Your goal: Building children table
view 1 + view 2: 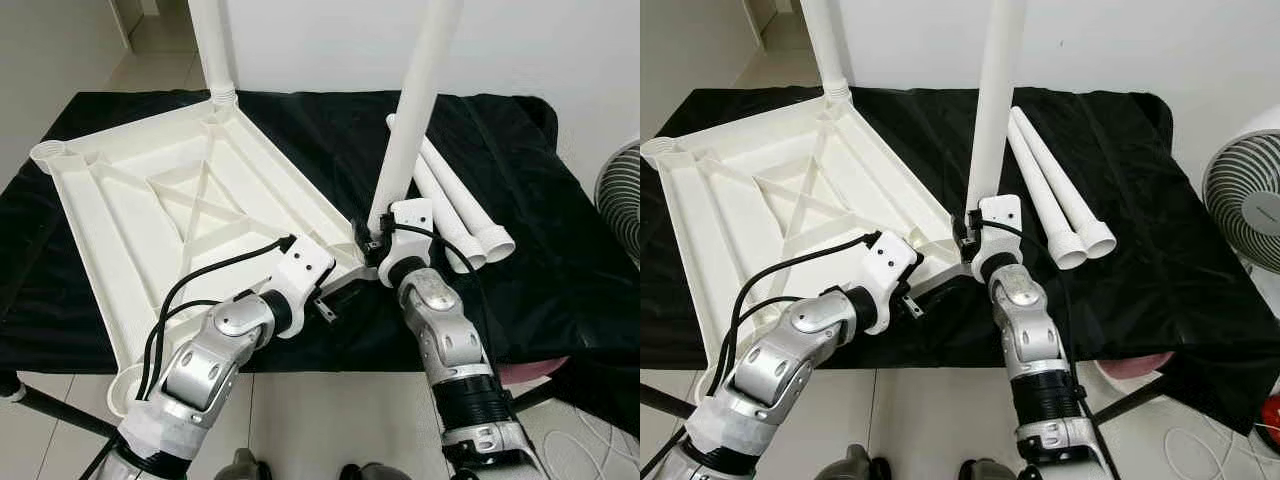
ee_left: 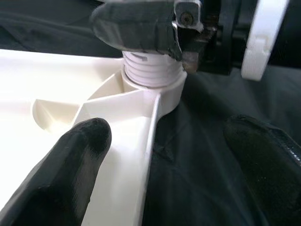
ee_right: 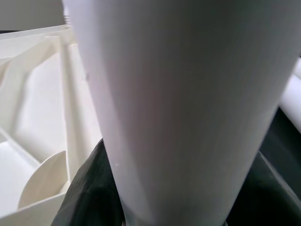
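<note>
Open left gripper [image 2: 167,155] straddles tabletop [image 2: 56,89] edge below leg [image 2: 150,70].

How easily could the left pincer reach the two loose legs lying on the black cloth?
Probably not easily. The two loose legs lie on the far right side, beyond the upright leg that the right pincer grips. That leg and the right arm stand between them and the left pincer.

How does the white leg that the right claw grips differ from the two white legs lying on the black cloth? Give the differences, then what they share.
The gripped leg stands nearly upright, its threaded end in a corner socket of the upturned tabletop; the two loose legs lie flat, side by side, fitted to nothing. The right claw closes on the gripped leg near its base; nothing touches the loose legs. All three are plain white tubes.
</note>
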Controlling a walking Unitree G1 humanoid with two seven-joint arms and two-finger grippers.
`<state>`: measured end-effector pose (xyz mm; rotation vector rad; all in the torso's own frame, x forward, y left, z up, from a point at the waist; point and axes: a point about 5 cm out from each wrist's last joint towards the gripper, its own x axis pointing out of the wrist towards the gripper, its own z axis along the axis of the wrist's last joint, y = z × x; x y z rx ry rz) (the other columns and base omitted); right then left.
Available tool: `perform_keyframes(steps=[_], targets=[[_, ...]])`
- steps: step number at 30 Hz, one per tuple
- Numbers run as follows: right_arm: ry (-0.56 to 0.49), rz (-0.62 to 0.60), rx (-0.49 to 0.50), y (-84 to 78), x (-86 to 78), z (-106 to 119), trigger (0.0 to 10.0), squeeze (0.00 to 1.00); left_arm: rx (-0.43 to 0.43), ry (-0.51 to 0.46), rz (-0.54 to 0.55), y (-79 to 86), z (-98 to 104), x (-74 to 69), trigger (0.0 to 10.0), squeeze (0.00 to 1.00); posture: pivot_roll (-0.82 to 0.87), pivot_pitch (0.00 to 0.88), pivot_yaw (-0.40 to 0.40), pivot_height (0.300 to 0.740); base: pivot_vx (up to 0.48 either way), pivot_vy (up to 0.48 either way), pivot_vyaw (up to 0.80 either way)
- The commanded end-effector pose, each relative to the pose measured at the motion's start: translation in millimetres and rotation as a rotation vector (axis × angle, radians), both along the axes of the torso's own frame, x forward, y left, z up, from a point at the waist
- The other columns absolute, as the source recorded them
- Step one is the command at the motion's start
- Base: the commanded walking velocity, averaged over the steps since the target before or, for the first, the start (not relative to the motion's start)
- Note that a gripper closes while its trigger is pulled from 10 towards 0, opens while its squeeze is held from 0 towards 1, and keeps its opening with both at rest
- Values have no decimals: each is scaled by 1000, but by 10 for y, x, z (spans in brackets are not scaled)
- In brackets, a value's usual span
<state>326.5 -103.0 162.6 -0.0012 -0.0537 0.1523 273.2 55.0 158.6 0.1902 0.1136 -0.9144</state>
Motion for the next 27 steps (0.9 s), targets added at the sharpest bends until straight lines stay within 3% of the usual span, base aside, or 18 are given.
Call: perform_keyframes(steps=[1, 6, 7, 10, 11, 14, 15, 18, 19, 20, 22, 23, 27], targets=[[71, -62, -7, -63, -37, -138, 0, 0, -1, -29, 19, 6, 49, 19, 10000, 0, -93, 82, 13, 740, 0, 0, 0], [74, -92, -14, -135, -39, -99, 0, 0, 0, -32, 13, -4, 58, 24, 10000, 0, -94, 83, 13, 740, 0, 0, 0], [66, -81, -16, -143, -28, -80, 7882, 0, 0, -34, 15, -2, 62, 29, 10000, 0, -94, 88, 14, 740, 0, 0, 0], [64, -76, -16, -145, -25, -64, 7882, 0, 0, -34, 17, -1, 64, 32, 10000, 0, -94, 88, 14, 740, 0, 0, 0], [52, -47, -6, -156, -2, -25, 10000, 0, -2, -35, 19, -1, 70, 39, 10000, 0, -94, 87, 13, 740, 0, 0, 0], [44, -27, 1, -163, 14, 2, 10000, 0, -2, -36, 20, -1, 73, 44, 10000, 0, -94, 87, 13, 740, 0, 0, 0], [33, -1, 11, -194, 36, 52, 10000, 1000, -3, -36, 20, -3, 76, 46, 10000, 0, -96, 85, 14, 740, 0, 0, 0], [9, 105, -24, -263, 99, 155, 10000, 1000, -5, -39, 21, -6, 82, 56, 10000, 0, -98, 81, 12, 740, 0, 0, 0], [25, 193, -60, -267, 114, 160, 10000, 1000, -6, -40, 21, -7, 86, 58, 10000, 0, -98, 81, 12, 740, 0, 0, 0], [33, 288, -145, -273, 117, 136, 10000, 482, -6, -42, 20, -11, 90, 63, 10000, 0, -103, 78, 14, 740, 0, 0, 0], [44, 346, -202, -278, 112, 108, 10000, 482, -7, -43, 19, -14, 93, 66, 10000, 0, -103, 78, 14, 740, 0, 0, 0], [67, 392, -218, -304, 119, 79, 10000, 0, -7, -44, 19, -17, 95, 67, 10000, 0, -103, 78, 14, 740, 0, 0, 0], [43, 472, -258, -358, 178, 128, 10000, 0, -8, -46, 15, -18, 106, 76, 10000, 0, -104, 73, 22, 740, 0, 0, 0]])
